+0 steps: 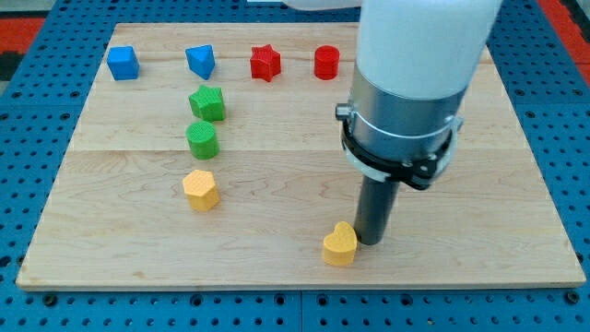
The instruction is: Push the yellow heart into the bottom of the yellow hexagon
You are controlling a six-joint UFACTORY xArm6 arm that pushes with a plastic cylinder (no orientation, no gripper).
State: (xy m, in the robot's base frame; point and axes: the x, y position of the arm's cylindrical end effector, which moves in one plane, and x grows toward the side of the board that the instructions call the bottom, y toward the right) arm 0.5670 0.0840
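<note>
The yellow heart (339, 245) lies near the view's bottom, a little right of centre. The yellow hexagon (200, 189) sits to its upper left, well apart from it. My tip (371, 242) stands on the board just right of the heart, touching or almost touching its right side. The arm's wide grey and white body rises above the rod and hides part of the board's upper right.
A green block (207, 102) and a green cylinder (202, 139) stand above the hexagon. Along the view's top are a blue cube (123, 63), a blue block (200, 61), a red star (265, 63) and a red cylinder (326, 63). The wooden board (111, 231) lies on a blue pegboard.
</note>
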